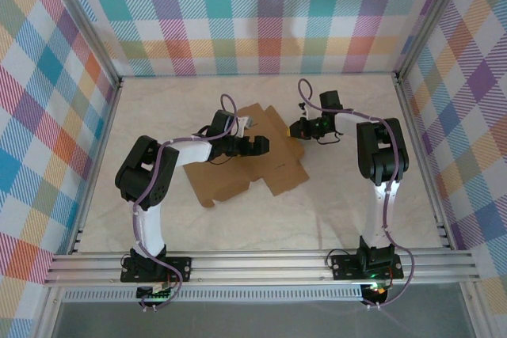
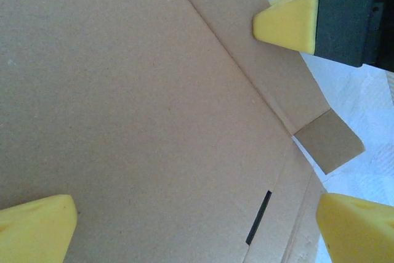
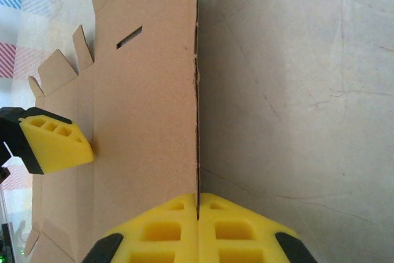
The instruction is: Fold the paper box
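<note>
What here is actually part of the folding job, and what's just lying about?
Part of the job: flat brown cardboard sheet with flaps; left pincer, open over it; right pincer, shut on its edge.
Just surroundings: cream tablecloth; plaid walls; metal frame rail.

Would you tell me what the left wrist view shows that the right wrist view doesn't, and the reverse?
Left wrist: the left gripper open, its fingers spread wide over the flat box, and a small tab at the edge. Right wrist: the right gripper shut on the box's edge. Both: the brown cardboard face and its dark slot.
</note>
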Available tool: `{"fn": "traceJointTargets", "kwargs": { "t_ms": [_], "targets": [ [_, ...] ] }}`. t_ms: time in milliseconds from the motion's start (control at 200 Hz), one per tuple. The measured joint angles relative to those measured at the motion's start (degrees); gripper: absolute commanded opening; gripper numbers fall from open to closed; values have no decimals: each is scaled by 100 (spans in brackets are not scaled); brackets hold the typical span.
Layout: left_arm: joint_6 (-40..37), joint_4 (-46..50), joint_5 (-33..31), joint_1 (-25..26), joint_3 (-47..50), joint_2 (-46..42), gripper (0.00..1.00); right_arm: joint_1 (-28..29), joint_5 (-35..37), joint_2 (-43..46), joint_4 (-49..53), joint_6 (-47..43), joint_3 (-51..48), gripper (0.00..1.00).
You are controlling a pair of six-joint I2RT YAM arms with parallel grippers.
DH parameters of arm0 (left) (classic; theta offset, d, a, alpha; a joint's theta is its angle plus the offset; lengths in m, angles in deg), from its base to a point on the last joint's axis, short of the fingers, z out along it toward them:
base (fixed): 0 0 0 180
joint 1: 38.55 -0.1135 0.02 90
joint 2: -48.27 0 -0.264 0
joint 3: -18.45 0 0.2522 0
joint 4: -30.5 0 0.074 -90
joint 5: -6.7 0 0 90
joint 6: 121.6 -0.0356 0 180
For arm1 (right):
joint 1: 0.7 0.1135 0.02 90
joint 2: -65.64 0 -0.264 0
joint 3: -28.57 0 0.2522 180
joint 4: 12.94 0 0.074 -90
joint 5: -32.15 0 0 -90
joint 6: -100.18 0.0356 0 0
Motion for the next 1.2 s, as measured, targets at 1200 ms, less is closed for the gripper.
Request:
{"fn": "traceJointTargets", "kwargs": {
  "t_ms": [1200],
  "targets": [
    [1078,595,-2015,-1185,608,-1725,100,2297,7322,621,-387,-2817,-39,0]
  ]
}}
